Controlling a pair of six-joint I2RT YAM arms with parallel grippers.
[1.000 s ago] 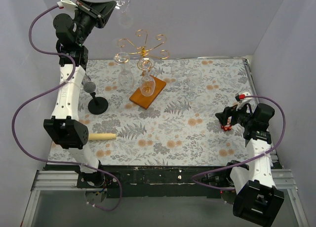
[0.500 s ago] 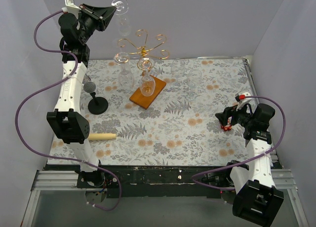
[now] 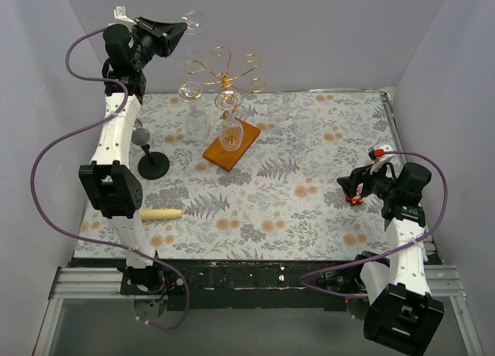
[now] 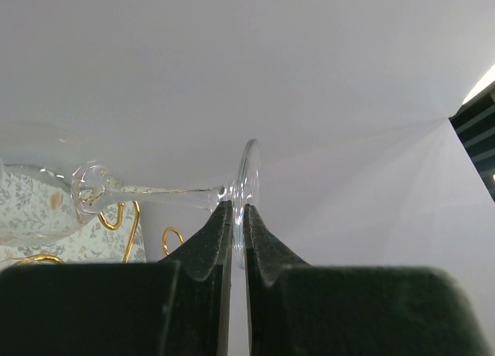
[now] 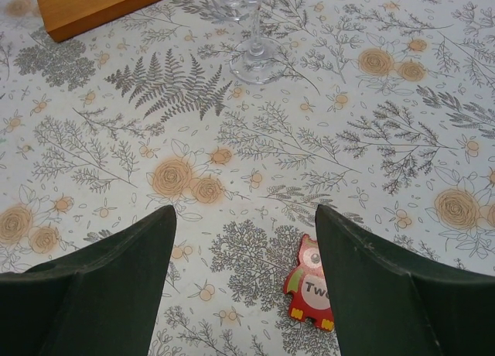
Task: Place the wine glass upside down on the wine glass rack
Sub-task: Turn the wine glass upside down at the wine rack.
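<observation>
Because the clear stemmed wine glass (image 3: 193,21) must hang bowl-down, the left gripper (image 4: 237,210) pinches its foot, sideways, high over the bench's (image 3: 309,186) far-left corner near the copper-gold wire rack (image 3: 224,77); the right gripper (image 5: 244,217) hangs wide open.

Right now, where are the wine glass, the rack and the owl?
wine glass (image 4: 162,190): left wrist view, its stem.
wine glass rack (image 3: 220,156): top external view, wooden base.
owl (image 5: 312,288): right wrist view, body.

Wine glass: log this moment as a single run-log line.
left tool shut on wine glass foot | glass upside down, near wine glass rack top | not yet hung | right tool open above table
</observation>
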